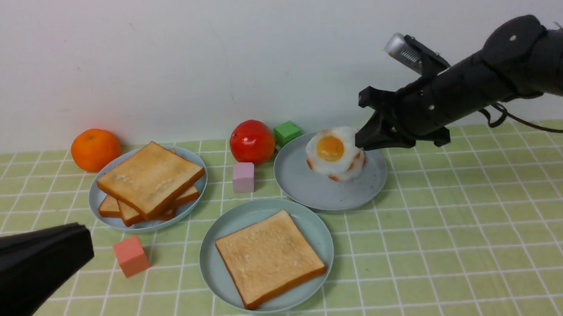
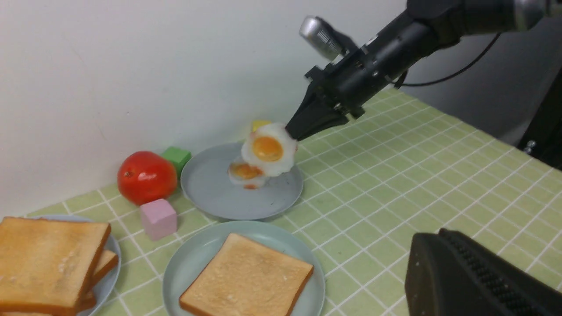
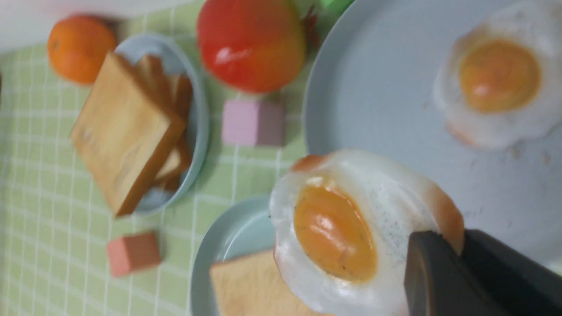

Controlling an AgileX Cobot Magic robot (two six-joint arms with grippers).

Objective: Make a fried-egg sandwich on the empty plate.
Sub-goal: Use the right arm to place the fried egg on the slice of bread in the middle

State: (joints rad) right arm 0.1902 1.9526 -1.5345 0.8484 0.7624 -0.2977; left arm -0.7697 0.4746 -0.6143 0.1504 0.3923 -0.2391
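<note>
Front view: right end effector [image 1: 359, 141] grips a fried egg [image 1: 330, 148], apparently above the grey plate [image 1: 307, 185]; left end effector [image 2: 443, 241] clenched.

A pale mint-green round plate [image 1: 266, 302] with a low rim sits flat. On it lies one square toast slice [image 1: 270, 259], golden-brown with a darker crust, turned askew. Beyond the plate, the right pincer [image 1: 360, 142] grips a white fried egg [image 1: 330, 150] with an orange yolk, lifted and tilted.
</note>
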